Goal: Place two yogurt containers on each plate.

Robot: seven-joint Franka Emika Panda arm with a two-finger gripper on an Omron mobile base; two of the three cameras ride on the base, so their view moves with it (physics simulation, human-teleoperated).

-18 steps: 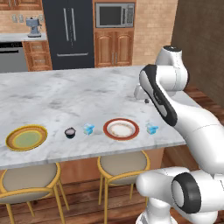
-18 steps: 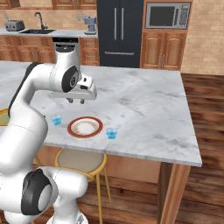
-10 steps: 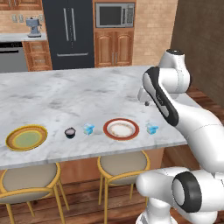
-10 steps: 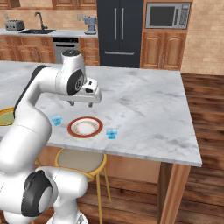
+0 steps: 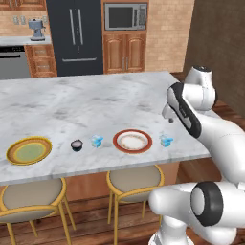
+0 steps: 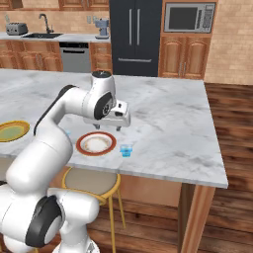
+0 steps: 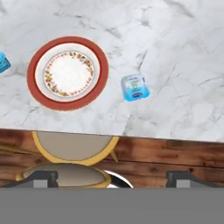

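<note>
The hand view's left edge cuts a blue yogurt tub (image 7: pixel 2 62); its label is unreadable.

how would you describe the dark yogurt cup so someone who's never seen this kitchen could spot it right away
Find the long marble island counter and look along its near edge, above the stools. Between the yellow-rimmed plate and the red-rimmed plate two small containers sit side by side; the dark yogurt cup is the one nearer the yellow-rimmed plate. It is round and dark with a whitish top, while the blue yogurt tub beside it is boxy and pale blue.

Red-rimmed plate (image 5: pixel 132 141) sits between two blue yogurt tubs (image 5: pixel 97 141) (image 5: pixel 166 141).
</note>
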